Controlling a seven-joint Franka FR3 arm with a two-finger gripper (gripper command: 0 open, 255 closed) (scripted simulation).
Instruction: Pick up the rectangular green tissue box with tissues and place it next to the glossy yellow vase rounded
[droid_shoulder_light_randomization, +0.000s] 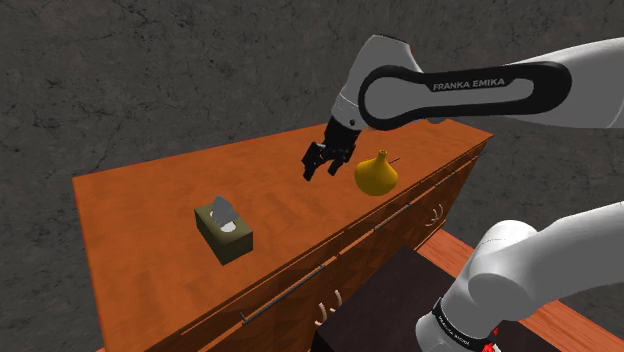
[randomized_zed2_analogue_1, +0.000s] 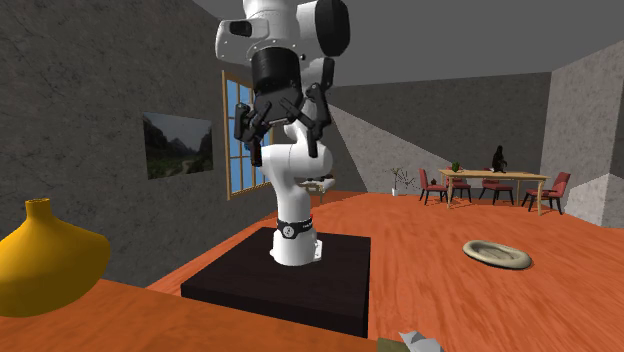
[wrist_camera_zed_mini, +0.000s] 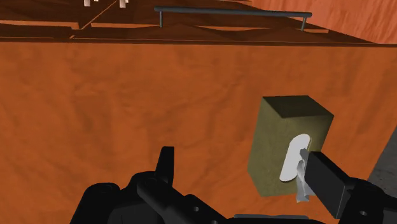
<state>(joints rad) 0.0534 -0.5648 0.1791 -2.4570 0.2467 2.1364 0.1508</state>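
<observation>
Gripper (droid_shoulder_light_randomization: 320, 167) spread, empty, above counter (droid_shoulder_light_randomization: 140, 200); tissue box and vase nearby. Green tissue box (droid_shoulder_light_randomization: 224, 232) nr counter's front edge, well apart from yellow vase (droid_shoulder_light_randomization: 376, 174) beside gripper. Arm (droid_shoulder_light_randomization: 540, 90) reads "FRANKA EMIKA".

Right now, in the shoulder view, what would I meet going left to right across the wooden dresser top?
olive-green tissue box → open black gripper → yellow vase
</observation>
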